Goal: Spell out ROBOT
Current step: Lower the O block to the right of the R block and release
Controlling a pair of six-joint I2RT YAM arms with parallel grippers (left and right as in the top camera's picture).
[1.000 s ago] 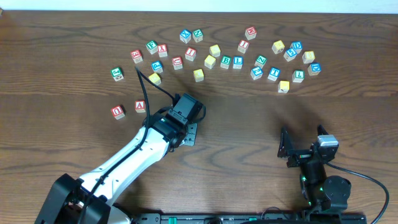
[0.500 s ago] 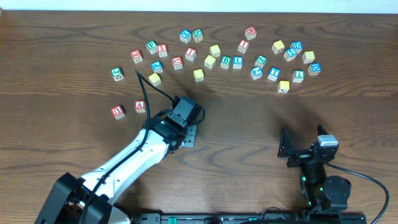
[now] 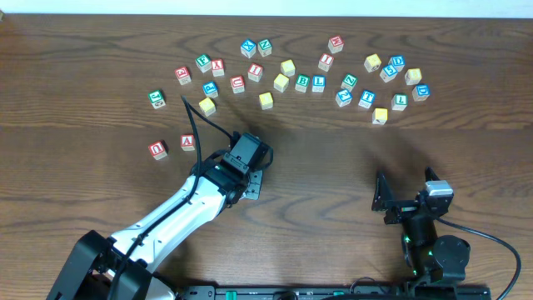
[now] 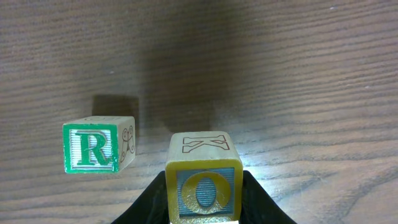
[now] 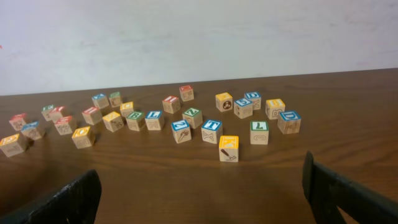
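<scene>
Left gripper: shifted slightly back toward its base since a second ago; clamped on yellow O cube. The cube sits just right of green R cube, not touching. Right gripper: jaws wide, holding nothing.

The dark wooden table bears scattered alphabet cubes at its far side and a green-framed R cube.

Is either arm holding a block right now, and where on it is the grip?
The left gripper holds the yellow-framed O cube, jaws clamped on its two opposite side faces. The right gripper stands open, holding nothing.
</scene>
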